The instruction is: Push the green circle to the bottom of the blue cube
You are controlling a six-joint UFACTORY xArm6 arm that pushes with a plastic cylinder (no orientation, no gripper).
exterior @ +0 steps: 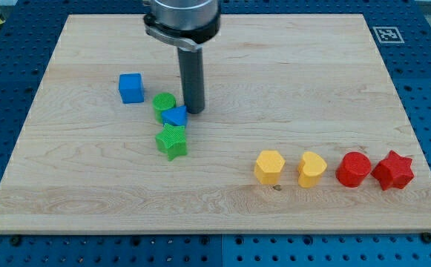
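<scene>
The green circle (163, 103) lies left of centre on the wooden board, down and to the right of the blue cube (131, 87), with a gap between them. A small blue block (175, 116) touches the circle's lower right edge. A green star (171, 142) lies just below that block. My tip (194, 110) rests on the board just right of the green circle and the small blue block, close to both.
A row of blocks sits at the view's lower right: a yellow hexagon (269, 166), a yellow heart (311, 169), a red circle (353, 169) and a red star (393, 170). The board's edge (215, 231) runs along the bottom.
</scene>
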